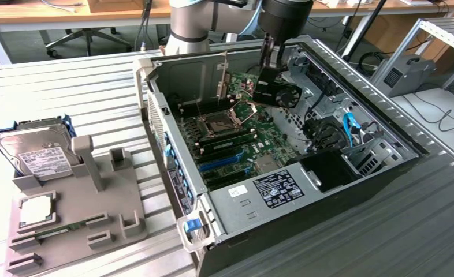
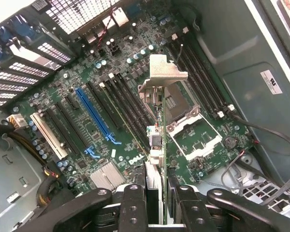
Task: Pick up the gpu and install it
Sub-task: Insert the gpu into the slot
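1. Gripping the gpu (image 1: 282, 92), the gripper (image 1: 267, 74) hangs inside the open computer case (image 1: 144, 98), near its far wall and over the motherboard (image 1: 242, 144).
2. Case walls crowd the far side. There is more open room over the board toward the power supply (image 1: 277, 187).
3. From the wrist, the gpu shows edge-on between the fingers (image 2: 133, 205), with its silver bracket (image 2: 163, 72) at the far end. It sits over the strip between the memory slots (image 2: 130, 104) and the CPU socket (image 2: 193, 135). The blue slot (image 2: 93, 112) lies apart to one side.
4. Its lower edge is hidden, so I cannot tell its height above the board.
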You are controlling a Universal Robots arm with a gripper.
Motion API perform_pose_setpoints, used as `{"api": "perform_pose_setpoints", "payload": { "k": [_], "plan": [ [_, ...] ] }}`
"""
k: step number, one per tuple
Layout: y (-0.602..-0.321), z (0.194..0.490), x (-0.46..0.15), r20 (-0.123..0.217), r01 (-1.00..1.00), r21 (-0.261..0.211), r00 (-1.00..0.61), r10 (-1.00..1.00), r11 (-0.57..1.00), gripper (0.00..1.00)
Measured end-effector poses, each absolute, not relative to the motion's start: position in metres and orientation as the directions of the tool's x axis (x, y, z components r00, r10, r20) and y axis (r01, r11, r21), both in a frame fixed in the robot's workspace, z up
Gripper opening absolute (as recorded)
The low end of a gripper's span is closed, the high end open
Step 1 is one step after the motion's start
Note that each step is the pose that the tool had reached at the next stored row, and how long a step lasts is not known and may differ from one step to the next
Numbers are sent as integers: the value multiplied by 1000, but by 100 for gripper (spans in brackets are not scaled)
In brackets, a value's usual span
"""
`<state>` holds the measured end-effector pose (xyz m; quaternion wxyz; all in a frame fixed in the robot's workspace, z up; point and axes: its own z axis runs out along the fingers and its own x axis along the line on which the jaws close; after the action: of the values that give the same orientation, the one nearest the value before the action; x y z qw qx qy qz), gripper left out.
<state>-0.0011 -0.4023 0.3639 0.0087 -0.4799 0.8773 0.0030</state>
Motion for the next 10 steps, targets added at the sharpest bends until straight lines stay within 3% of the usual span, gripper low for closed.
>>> {"api": "perform_pose_setpoints", "payload": {
  "k": [10],
  "plan": [
    [-402, 364, -1, -18, -865, -3, -502, -865, 502, 28]
  ]
}}
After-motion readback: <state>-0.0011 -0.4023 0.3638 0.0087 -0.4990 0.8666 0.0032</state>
